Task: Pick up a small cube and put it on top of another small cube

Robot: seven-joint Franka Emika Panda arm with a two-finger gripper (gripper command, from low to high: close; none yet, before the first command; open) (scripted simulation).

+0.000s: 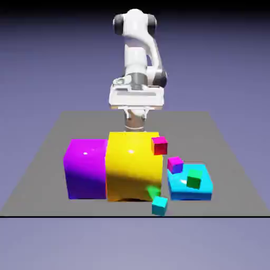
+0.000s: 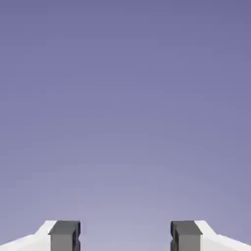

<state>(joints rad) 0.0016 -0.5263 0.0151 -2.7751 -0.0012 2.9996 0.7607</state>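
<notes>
Claw up and unladen, small cubes waiting to be picked

The claw (image 2: 125,236) has its fingertips wide apart with nothing between them. On the bench (image 1: 42,182), the red cube (image 1: 159,146) shows by the yellow block (image 1: 134,169), the magenta cube (image 1: 175,165) and green cube (image 1: 194,179) at the cyan slab (image 1: 190,194), the small cyan cube (image 1: 160,205) near the front edge. Which to lift is unstated; best to tip the claw downward, centre over one cube, and descend straight, fingers flat to its sides. The big blocks crowd the red cube; the small cyan one has room toward the exterior view's right.
</notes>
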